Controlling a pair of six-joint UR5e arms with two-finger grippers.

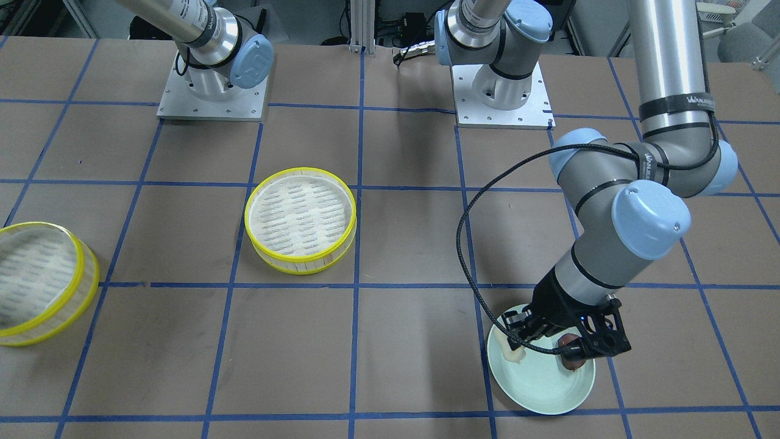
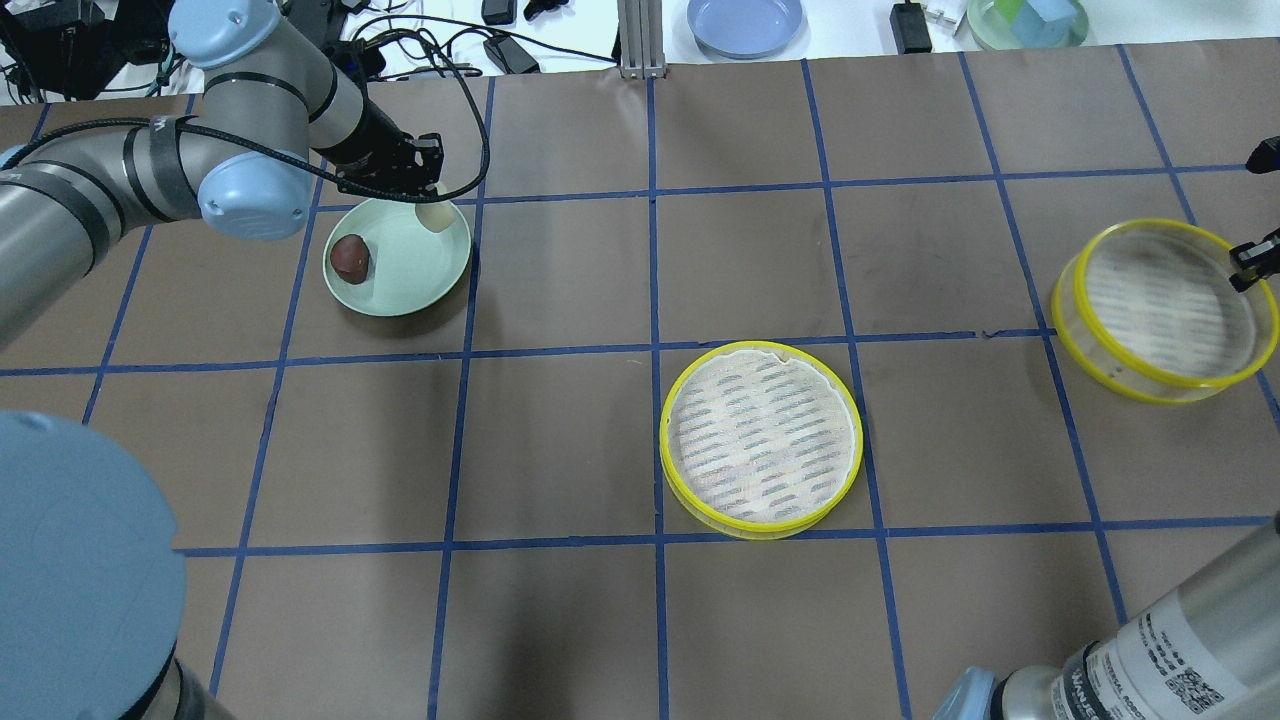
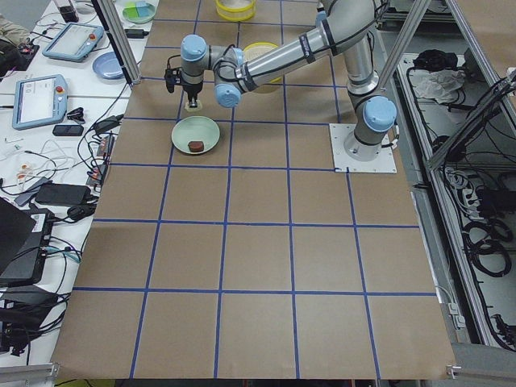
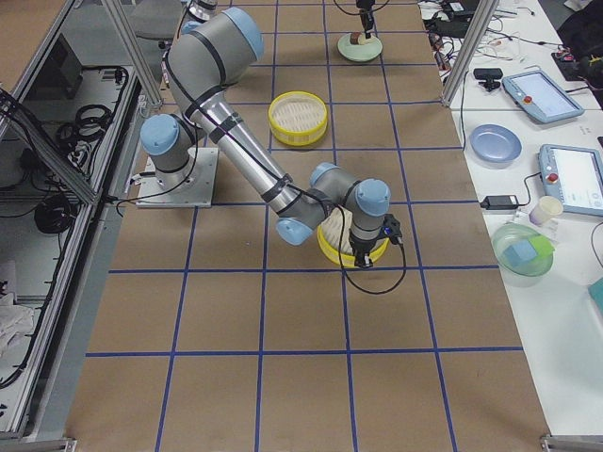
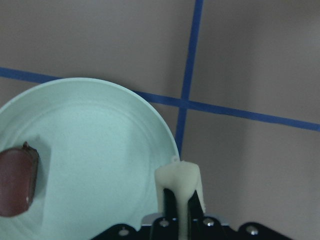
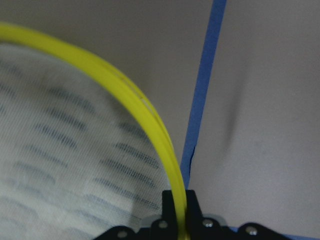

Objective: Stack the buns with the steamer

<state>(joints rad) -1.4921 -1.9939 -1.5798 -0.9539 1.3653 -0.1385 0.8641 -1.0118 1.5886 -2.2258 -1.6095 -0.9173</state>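
Note:
My left gripper [image 2: 426, 203] is shut on the pale cream bun [image 5: 180, 182] and holds it over the far rim of the pale green plate [image 2: 405, 290]. The bun looks squeezed between the fingers. The dark reddish-brown bun [image 2: 350, 258] lies on the plate, partly hidden behind the gripper in the front view [image 1: 571, 361]. My right gripper [image 2: 1256, 262] is shut on the yellow rim [image 6: 150, 125] of one steamer tier [image 2: 1165, 310], which sits tilted at the table's right. The second steamer tier [image 2: 760, 450] stands flat and empty mid-table.
A blue plate [image 2: 745, 20] and a clear bowl with blocks [image 2: 1030, 20] sit beyond the table's far edge. The two arm bases [image 1: 212, 91] [image 1: 503, 91] stand at the robot's side. Blue tape lines grid the brown table.

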